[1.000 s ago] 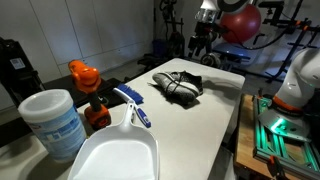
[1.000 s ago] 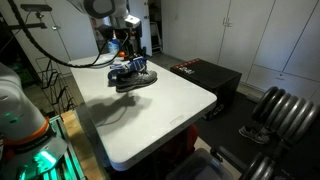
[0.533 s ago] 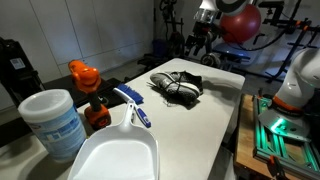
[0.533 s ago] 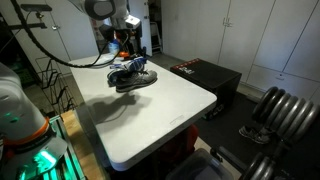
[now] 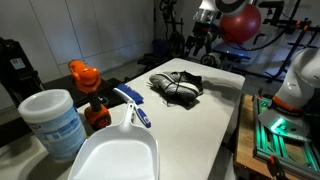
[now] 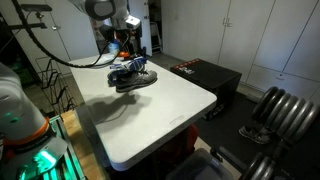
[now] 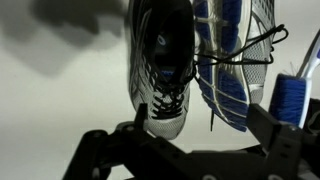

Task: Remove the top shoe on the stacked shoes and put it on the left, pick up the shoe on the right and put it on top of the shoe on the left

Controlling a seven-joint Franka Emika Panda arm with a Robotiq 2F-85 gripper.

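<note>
Lab clutter rings a white worktop (image 5: 215, 110) that also shows in the second outside camera (image 6: 150, 125). From my remote seat I see the gripper (image 5: 200, 45) hanging in the air over the far end of that worktop, and in an exterior view (image 6: 124, 50) it sits just above the stacked shoes (image 6: 133, 77), not touching them.

My wrist camera looks straight down past the gripper (image 7: 190, 152). Its fingers (image 7: 97, 150) stand wide apart at the bottom of the picture with nothing between them, so it is spread and empty.

Directly below it and a little ahead lie the stacked shoes (image 5: 176, 86), resting on the worktop. The upright shoe (image 7: 163, 75) shows its dark mesh, black laces and a whitish toe that points back toward the gripper. The tipped shoe (image 7: 235, 60) presses against it on one side, turned so that its blue-and-white striped sole faces the camera, with a loose lace trailing off it.

Well away from the gripper, at the opposite end of the worktop, I see a white dustpan (image 5: 115, 150), a labelled tub (image 5: 52, 120), a blue-and-white brush (image 5: 132, 105) and an orange-topped tool (image 5: 85, 75). Behind the gripper hangs a red ball (image 5: 240, 22).
</note>
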